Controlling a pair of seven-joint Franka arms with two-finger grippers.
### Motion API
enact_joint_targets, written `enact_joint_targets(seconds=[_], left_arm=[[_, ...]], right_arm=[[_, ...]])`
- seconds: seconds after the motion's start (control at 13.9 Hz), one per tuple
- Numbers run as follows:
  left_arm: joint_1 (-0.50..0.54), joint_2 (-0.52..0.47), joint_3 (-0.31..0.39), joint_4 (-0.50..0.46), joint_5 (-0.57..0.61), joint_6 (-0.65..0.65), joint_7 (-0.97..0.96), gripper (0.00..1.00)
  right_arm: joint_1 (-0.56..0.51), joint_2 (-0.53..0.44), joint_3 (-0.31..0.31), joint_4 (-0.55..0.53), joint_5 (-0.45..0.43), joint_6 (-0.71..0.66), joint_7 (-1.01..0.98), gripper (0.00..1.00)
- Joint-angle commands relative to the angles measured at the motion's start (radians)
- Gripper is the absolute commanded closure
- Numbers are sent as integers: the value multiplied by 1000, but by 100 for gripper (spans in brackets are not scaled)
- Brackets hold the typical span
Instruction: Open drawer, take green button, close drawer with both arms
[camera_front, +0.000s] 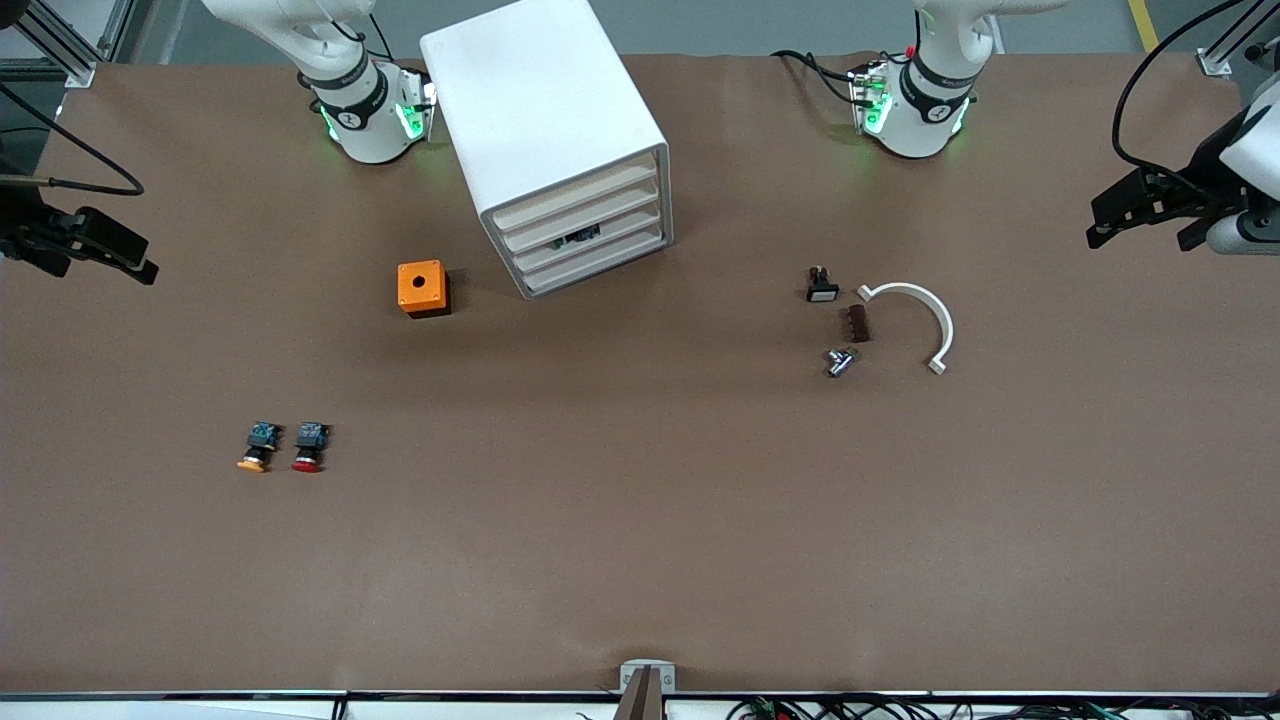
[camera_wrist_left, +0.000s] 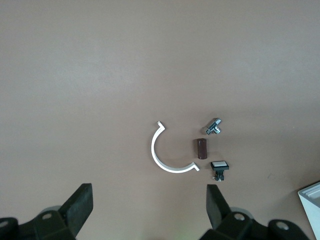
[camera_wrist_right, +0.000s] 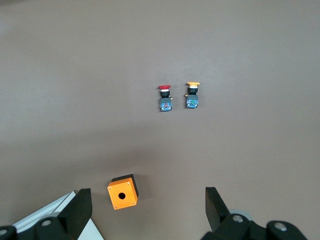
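Note:
The white box cabinet (camera_front: 545, 110) stands near the robots' bases, and its corners show in the left wrist view (camera_wrist_left: 312, 200) and the right wrist view (camera_wrist_right: 47, 211). Its four cream-fronted drawers (camera_front: 590, 232) are all shut. A small dark, blue-green thing (camera_front: 578, 237) shows through the front of the third drawer down. No green cap is in sight. My left gripper (camera_front: 1140, 225) (camera_wrist_left: 149, 195) hangs open and empty over the left arm's end of the table. My right gripper (camera_front: 100, 262) (camera_wrist_right: 147, 197) hangs open and empty over the right arm's end.
An orange box (camera_front: 423, 288) (camera_wrist_right: 122, 192) sits beside the cabinet. Yellow-capped (camera_front: 258, 447) (camera_wrist_right: 192, 96) and red-capped (camera_front: 308, 447) (camera_wrist_right: 164, 97) buttons lie nearer the camera. A white half ring (camera_front: 925, 320) (camera_wrist_left: 167, 155), brown block (camera_front: 857, 323), metal fitting (camera_front: 840, 361) and black switch (camera_front: 822, 285) lie toward the left arm's end.

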Motion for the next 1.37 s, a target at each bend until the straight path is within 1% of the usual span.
enact_joint_targets(seconds=[0.0,0.72,1.29], left_arm=[[-1,7,-2,17,13,-16,-8,0],[8,10,4,14,12,-36,-4,0],[7,91,4,23,10,-32,-8,0]], right_arm=[[2,2,1,6,-13,-6,9,0],[1,2,0,0,-14,-2,8,0],[1,2,1,-5,-14,0,8,0]])
